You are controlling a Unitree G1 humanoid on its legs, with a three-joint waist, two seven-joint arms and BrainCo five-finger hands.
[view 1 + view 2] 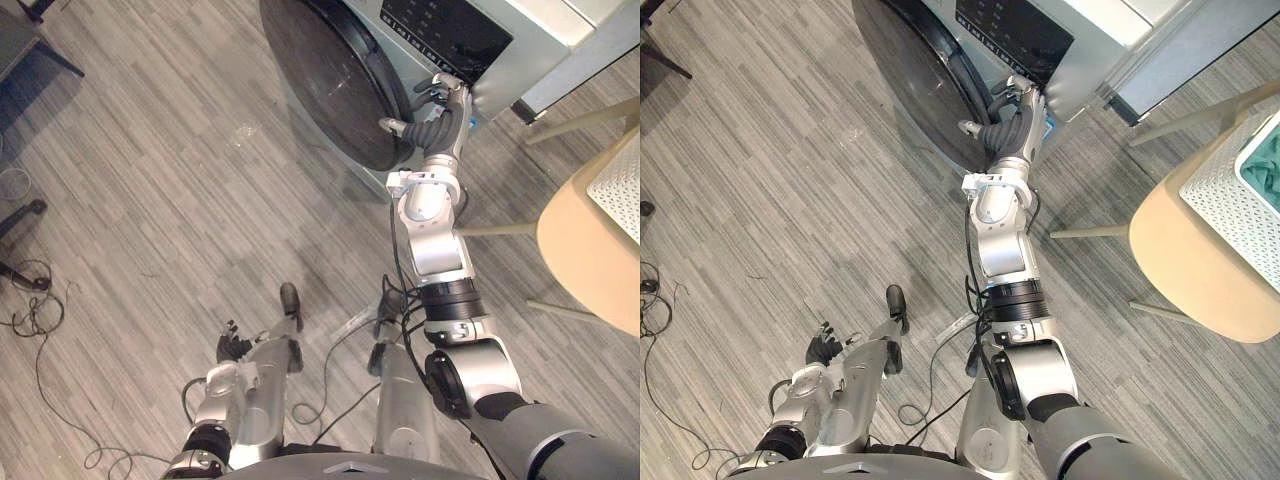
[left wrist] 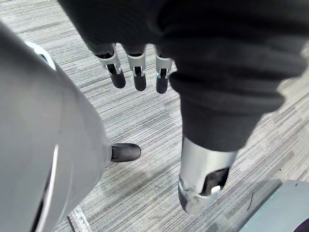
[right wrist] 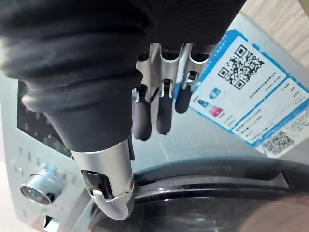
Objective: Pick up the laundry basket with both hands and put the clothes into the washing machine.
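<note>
right hand (image 1: 440,122) hovers loose and empty at washing machine (image 1: 535,45) by qr-code sticker (image 3: 246,92); left hand (image 2: 139,78) slack.

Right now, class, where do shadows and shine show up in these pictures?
Right eye view: the beige chair casts a soft shadow on the floor toward the washing machine. Right wrist view: the rim of the dark door catches pale light streaks.

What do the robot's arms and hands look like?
Both arms are silver-grey rounded segments with black bands at the joints. The right hand and left hand have dark ribbed covers over palm and thumb base, and silver fingers with dark tips.
</note>
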